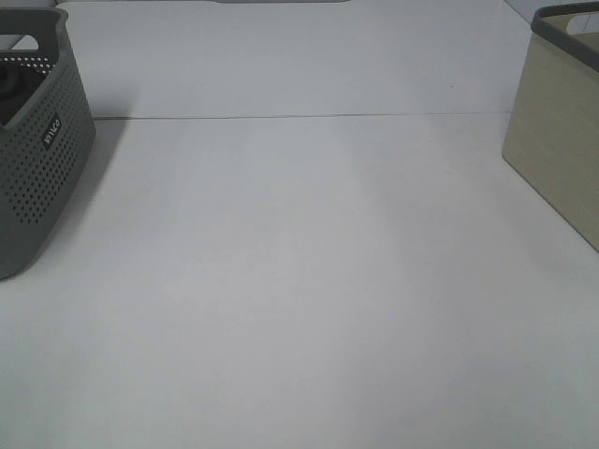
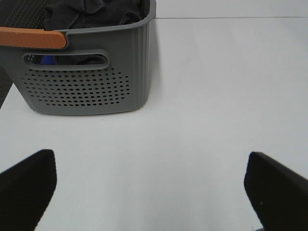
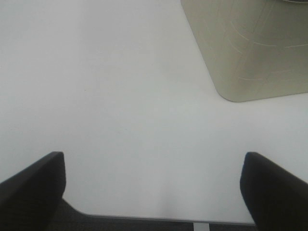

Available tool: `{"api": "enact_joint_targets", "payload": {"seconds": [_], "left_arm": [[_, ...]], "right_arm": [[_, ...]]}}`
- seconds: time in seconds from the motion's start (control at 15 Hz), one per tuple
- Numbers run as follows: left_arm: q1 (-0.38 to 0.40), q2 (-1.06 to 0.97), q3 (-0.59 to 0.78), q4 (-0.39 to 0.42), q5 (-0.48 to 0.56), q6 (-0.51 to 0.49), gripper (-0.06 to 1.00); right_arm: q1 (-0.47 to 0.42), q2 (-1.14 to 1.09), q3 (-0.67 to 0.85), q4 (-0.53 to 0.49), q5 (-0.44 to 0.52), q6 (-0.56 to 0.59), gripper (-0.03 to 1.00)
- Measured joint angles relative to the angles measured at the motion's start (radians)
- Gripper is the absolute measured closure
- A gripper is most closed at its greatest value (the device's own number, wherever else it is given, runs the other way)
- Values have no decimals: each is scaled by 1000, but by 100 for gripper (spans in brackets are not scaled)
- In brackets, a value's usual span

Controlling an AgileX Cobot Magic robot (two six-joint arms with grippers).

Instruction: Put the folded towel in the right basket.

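Observation:
The right basket is beige with a grey rim and stands at the table's right edge; it also shows in the right wrist view. No folded towel shows on the table. Dark crumpled fabric lies inside the grey perforated left basket, which stands at the far left in the high view. My left gripper is open and empty, a little in front of the grey basket. My right gripper is open and empty near the table's front edge, short of the beige basket. Neither gripper shows in the high view.
The grey basket has an orange handle bar on its near rim. The white table has a seam line across its far part. Its front edge shows in the right wrist view.

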Motion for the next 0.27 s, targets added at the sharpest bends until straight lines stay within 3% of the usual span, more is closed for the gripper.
{"api": "enact_joint_targets", "payload": {"seconds": [0.27], "left_arm": [[0,0,0,0,0,0,-5]], "right_arm": [[0,0,0,0,0,0,2]]}}
